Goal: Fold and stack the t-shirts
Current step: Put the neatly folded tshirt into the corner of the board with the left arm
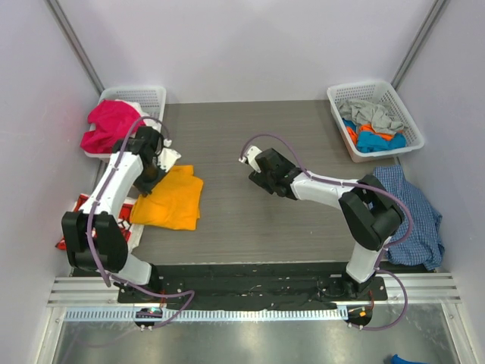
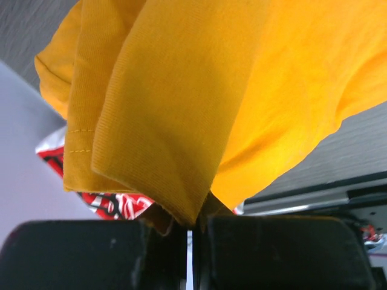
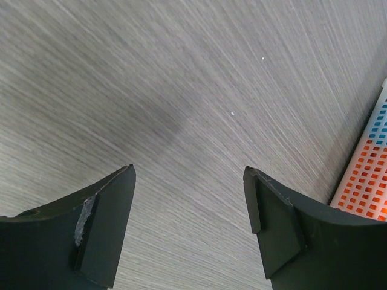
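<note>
Orange-yellow t-shirt is being carried folded above tabletop left edge, left hand pinching its fabric tight; right hand is hovering above tabletop middle, spread wide, empty.

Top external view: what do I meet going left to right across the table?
Pink cloth → orange tee → right gripper → checked shirt.
</note>
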